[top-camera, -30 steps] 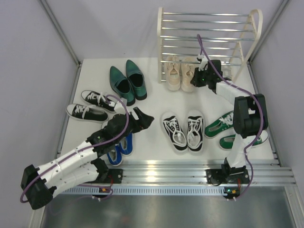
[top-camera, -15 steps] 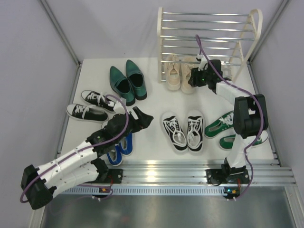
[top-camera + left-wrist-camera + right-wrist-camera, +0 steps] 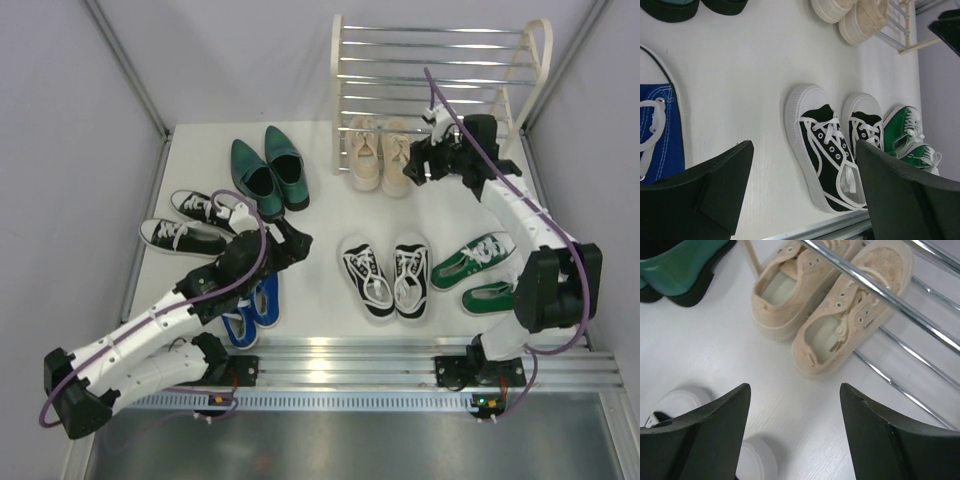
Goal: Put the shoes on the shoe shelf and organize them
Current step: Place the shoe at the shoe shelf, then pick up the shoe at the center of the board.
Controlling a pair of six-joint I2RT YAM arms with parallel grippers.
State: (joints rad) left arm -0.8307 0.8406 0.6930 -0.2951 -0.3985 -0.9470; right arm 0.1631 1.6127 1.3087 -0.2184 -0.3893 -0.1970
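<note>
Covering most of the blue sneakers [image 3: 266, 303] with the left arm [image 3: 170, 320]; left gripper [image 3: 297, 240] spread wide, empty. Beige lace-ups [image 3: 380, 152] tucked toes-first under low bars of the shoe shelf [image 3: 430, 60], partly crossed by chrome. Right gripper [image 3: 418, 165] alongside, parted, empty.

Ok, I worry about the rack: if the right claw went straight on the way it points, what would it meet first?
Probably the heels of the beige lace-ups ahead of the open right claw, before the shoe shelf. Angled down, it might touch the table first; depth is unclear.
</note>
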